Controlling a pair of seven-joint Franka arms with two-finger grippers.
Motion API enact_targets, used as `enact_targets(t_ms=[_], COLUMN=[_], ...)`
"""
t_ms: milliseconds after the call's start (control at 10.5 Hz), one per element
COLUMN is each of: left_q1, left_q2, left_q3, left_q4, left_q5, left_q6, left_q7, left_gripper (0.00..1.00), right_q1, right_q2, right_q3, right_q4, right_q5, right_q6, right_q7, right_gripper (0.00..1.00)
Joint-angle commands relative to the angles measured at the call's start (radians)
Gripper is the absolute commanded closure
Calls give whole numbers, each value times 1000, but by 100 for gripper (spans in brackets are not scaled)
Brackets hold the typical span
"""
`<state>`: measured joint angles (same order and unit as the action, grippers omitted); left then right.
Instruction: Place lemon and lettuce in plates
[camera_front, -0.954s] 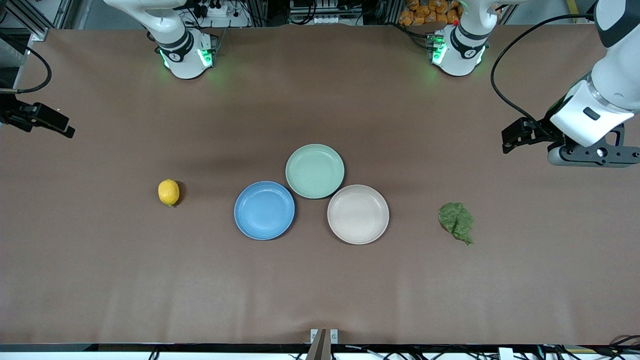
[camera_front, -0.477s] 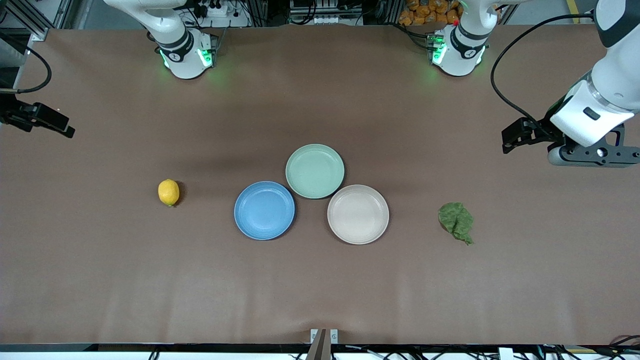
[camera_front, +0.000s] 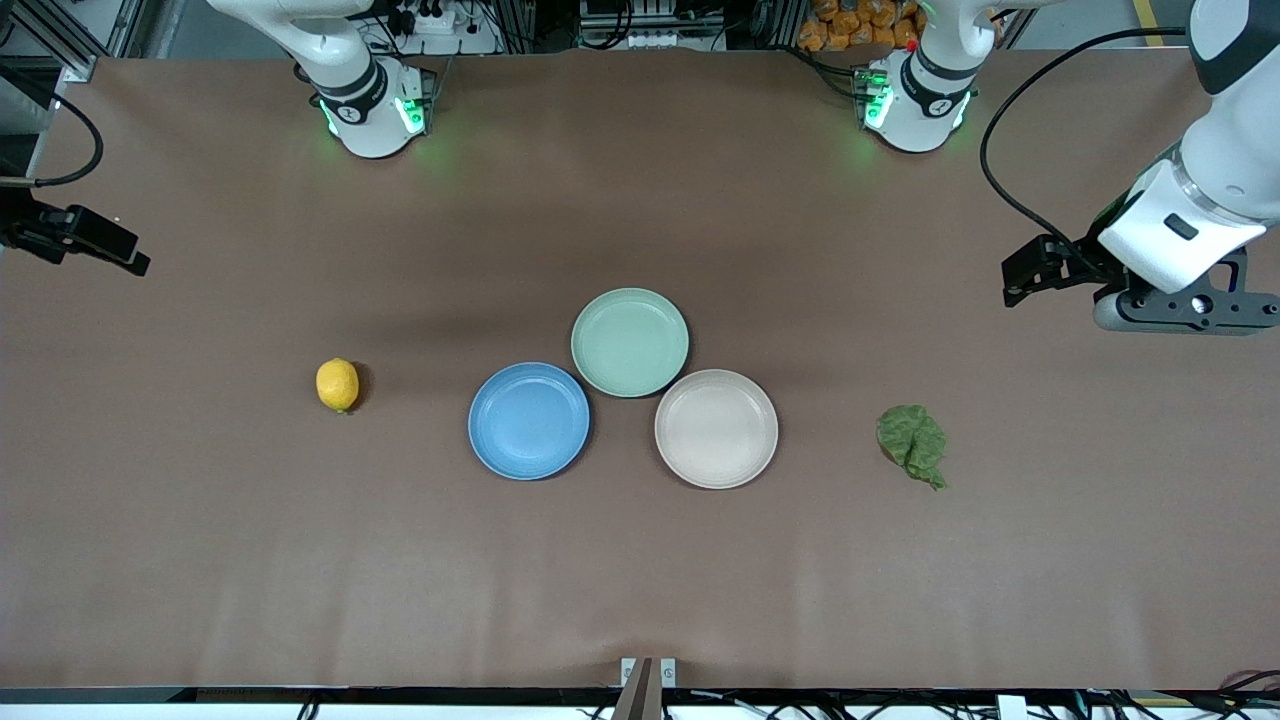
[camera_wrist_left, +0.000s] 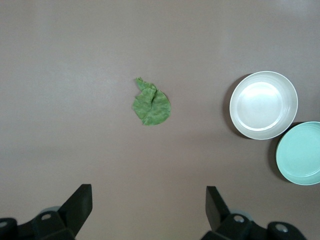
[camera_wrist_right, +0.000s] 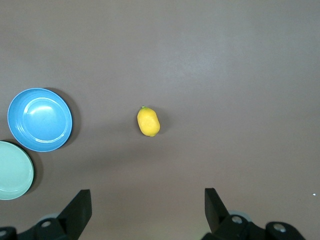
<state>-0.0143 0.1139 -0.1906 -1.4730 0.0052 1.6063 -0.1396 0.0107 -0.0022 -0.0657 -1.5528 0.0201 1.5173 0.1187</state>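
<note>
At the middle of the surface (camera_front: 640, 580) you have three plates touching in a cluster: blue (camera_front: 529, 421), beige (camera_front: 716, 428), and the mint one (camera_front: 630, 342) farther from the front camera. The lemon (camera_front: 338, 384) lies well apart toward the right arm's end; the lettuce (camera_front: 912, 442) lies toward the left arm's end, nearer the beige plate. Neither is in a plate yet.

Your left gripper (camera_wrist_left: 146, 210) hangs high over the surface, jaws apart and empty, lettuce in its wrist view. Your right gripper (camera_wrist_right: 146, 212) hangs likewise over the lemon's end, jaws apart.

Watch the lemon: it may roll if one jaw nudges it first. The thin, flat lettuce could slip a shallow pinch. A careless drop may land in the mint plate. Nothing blocks either reach.
</note>
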Motion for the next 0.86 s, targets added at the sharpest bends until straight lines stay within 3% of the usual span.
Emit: enact_targets(t_ms=[0,572,763], left_q1=[-4,-3,5], left_q2=[19,153,174], left_q3=[-1,0,0], left_q4=[7,-23,-82], left_q5=[-4,16,21], left_q6=[20,177,263], left_q7=[-18,-23,-23], left_gripper=[0,0,0], right_q1=[-8,-8,-9], right_q2=[7,7,7], right_q3=[6,6,6], right_q4=[19,19,19], right_q5=[-9,-9,-9], right_q6=[-14,-14,-14], right_q7=[-1,-1,-1], right_gripper=[0,0,0])
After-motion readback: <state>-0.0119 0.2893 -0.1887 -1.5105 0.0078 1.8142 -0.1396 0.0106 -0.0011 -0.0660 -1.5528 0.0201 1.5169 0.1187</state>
